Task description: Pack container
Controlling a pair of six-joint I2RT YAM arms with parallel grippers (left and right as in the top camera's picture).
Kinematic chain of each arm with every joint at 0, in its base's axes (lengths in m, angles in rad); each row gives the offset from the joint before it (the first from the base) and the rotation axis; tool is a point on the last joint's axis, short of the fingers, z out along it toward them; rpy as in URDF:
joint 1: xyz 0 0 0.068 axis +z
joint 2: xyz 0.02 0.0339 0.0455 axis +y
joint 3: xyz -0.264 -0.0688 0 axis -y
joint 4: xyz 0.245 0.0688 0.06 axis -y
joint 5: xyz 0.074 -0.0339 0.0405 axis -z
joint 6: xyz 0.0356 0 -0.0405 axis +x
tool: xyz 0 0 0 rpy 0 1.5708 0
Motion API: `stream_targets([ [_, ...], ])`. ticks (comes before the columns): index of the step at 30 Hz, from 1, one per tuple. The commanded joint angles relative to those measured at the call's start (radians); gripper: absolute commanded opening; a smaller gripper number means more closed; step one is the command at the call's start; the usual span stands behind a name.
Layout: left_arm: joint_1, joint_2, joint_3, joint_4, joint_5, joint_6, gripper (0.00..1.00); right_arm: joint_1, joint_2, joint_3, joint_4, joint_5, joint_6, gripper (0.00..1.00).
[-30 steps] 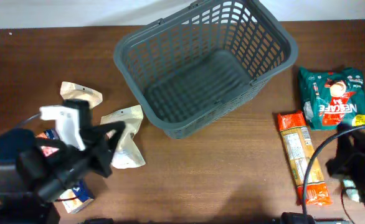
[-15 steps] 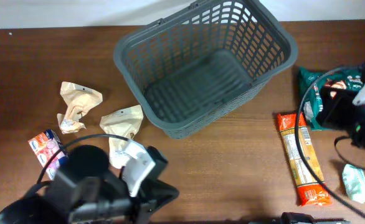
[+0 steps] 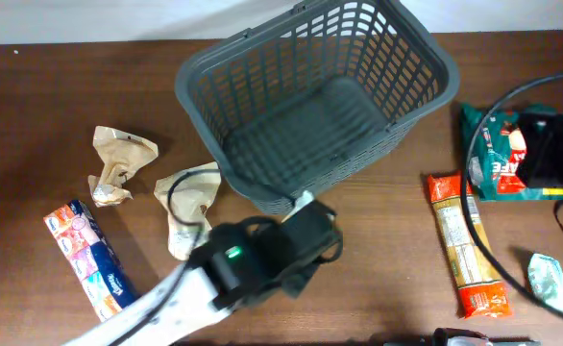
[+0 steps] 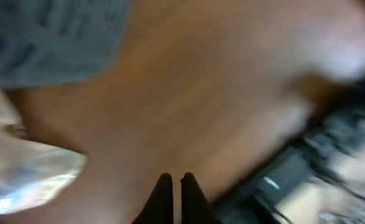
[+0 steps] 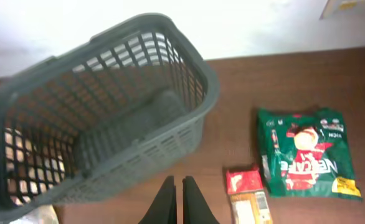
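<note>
Sitting skewed, container (image 3: pixel 301 125), long axis lower-left to upper-right

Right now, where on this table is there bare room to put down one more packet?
Bare tabletop lies at the far left, beside the basket and beyond the crumpled beige packets, and near the front, between the left arm and the orange packet. The basket is empty too. The right side is crowded around the green bag.

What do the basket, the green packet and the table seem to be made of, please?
The basket looks like matte dark grey moulded plastic, given its slotted lattice walls. The green packet seems to be glossy printed film, slightly creased. The table appears to be brown wood or laminate, with faint grain.
</note>
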Motion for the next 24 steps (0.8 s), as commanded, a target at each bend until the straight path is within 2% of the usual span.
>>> stream_targets([
  [1,-0.005,0.075,-0.008,0.026,-0.219,-0.014,0.02,0.005,0.049,0.013,-0.027,-0.005,-0.046,0.04],
  [9,-0.005,0.157,-0.008,0.079,-0.372,-0.014,0.02,0.005,0.147,0.012,-0.101,-0.108,-0.163,0.04],
  [14,0.023,0.157,-0.008,0.101,-0.375,-0.014,0.02,0.005,0.221,0.012,-0.113,-0.250,-0.364,0.03],
  [18,0.042,0.157,-0.008,0.103,-0.375,-0.014,0.02,0.005,0.274,0.012,-0.112,-0.321,-0.472,0.04],
  [24,0.046,0.157,-0.008,0.127,-0.374,-0.014,0.02,0.006,0.377,0.012,-0.108,-0.360,-0.533,0.04],
])
